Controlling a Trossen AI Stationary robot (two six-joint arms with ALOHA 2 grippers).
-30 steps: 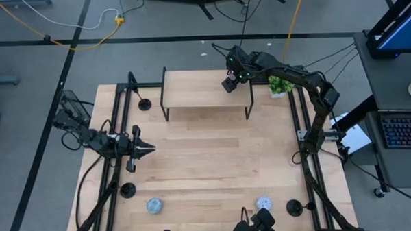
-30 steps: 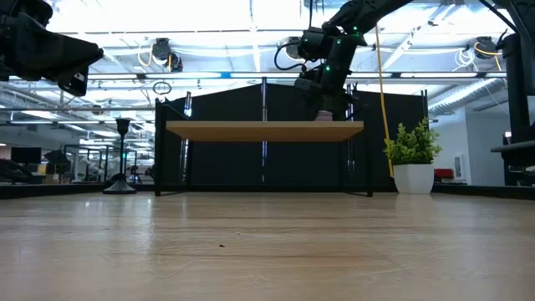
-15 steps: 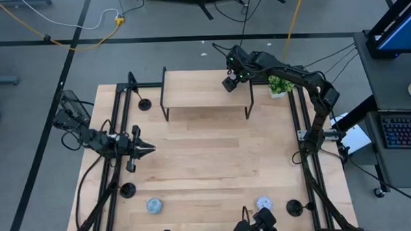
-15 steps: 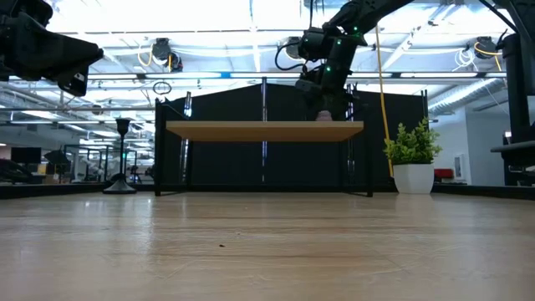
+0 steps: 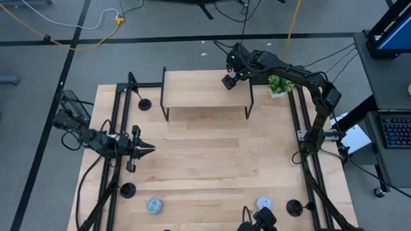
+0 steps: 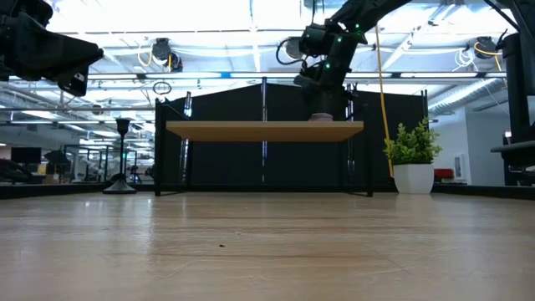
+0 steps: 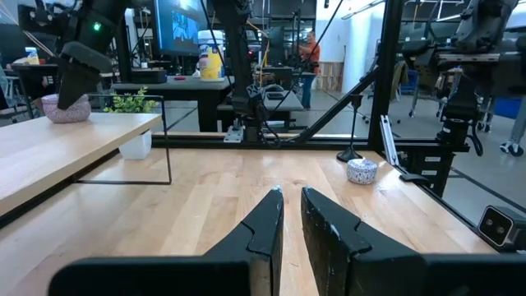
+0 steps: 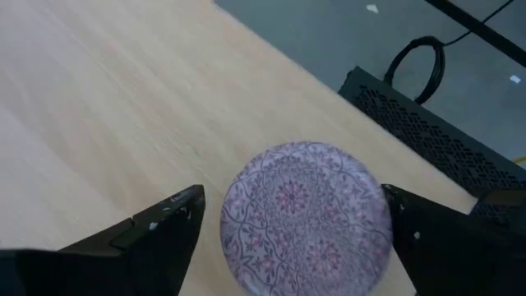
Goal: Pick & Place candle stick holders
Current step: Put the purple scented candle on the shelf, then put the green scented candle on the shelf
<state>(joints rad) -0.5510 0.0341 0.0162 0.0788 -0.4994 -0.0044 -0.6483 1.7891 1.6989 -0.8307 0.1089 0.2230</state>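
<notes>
Three black candle stick holders stand on their disc bases on the table: one far left (image 5: 145,104), one near left (image 5: 128,190), one near right (image 5: 294,208). My right gripper (image 8: 293,197) hovers open just above the far shelf's (image 5: 205,95) right end. Its fingers stand on either side of a lavender patterned puck (image 8: 308,218) that rests flat on the shelf top, with a gap on one side only. My left gripper (image 5: 148,150) waits shut at the table's left, pointing level and holding nothing.
A pale puck (image 5: 154,206) and a white puck (image 5: 264,203) lie near the front edge. A small potted plant (image 5: 280,85) stands at the far right, beside the shelf. Black frame rails run along both table sides. The table's middle is bare wood.
My right gripper has come up a little off the lavender puck. The puck stays flat on the shelf and now shows clear below the fingers in the low view.
</notes>
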